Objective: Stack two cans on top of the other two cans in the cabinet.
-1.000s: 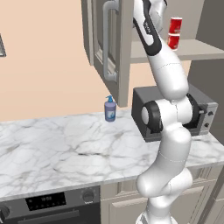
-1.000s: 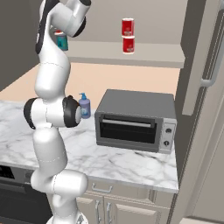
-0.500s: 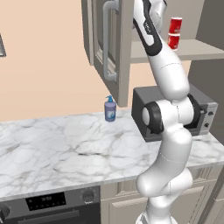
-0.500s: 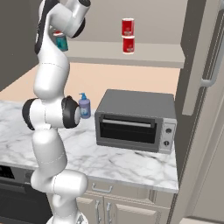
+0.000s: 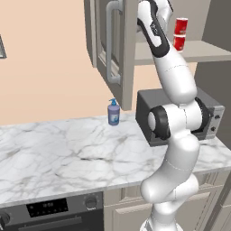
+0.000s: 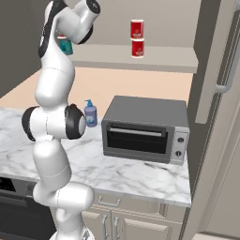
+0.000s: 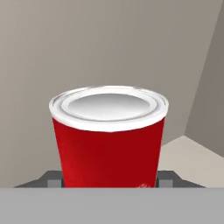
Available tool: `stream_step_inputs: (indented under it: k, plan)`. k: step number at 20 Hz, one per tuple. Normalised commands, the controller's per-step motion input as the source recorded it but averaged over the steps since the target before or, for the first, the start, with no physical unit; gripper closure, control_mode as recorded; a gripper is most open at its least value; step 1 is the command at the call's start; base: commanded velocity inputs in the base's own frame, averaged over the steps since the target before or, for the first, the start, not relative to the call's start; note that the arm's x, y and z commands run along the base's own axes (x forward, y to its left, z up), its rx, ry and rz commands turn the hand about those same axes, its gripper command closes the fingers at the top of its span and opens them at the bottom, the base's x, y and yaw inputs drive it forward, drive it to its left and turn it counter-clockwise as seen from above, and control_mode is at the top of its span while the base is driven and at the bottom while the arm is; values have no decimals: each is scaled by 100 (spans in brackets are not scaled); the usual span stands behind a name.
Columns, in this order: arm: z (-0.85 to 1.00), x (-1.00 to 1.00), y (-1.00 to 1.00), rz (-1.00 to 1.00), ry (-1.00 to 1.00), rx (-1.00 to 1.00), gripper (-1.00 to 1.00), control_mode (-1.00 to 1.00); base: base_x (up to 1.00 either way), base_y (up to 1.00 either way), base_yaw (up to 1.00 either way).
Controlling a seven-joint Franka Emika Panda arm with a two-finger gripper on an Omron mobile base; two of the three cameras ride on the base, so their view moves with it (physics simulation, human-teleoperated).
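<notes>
i have the gripper (image 7: 109,183) clamped on a red can (image 7: 109,140), held upright high inside the cabinet (image 6: 140,57) so it can top a shelf can; one finished stack (image 6: 137,38) stands at 3 o'clock.

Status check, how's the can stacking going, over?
Jaws shut on a red can. One pair already stacked on the cabinet shelf. Nothing seen in the way.
</notes>
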Motion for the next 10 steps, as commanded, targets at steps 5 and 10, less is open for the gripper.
stream_step_inputs:
  k: [5,10]
  plan:
    - [-20,14,0,0,-4,2,100,-100,0,0,0]
    - [-8,5,0,0,0,2,-100,-100,0,0,0]
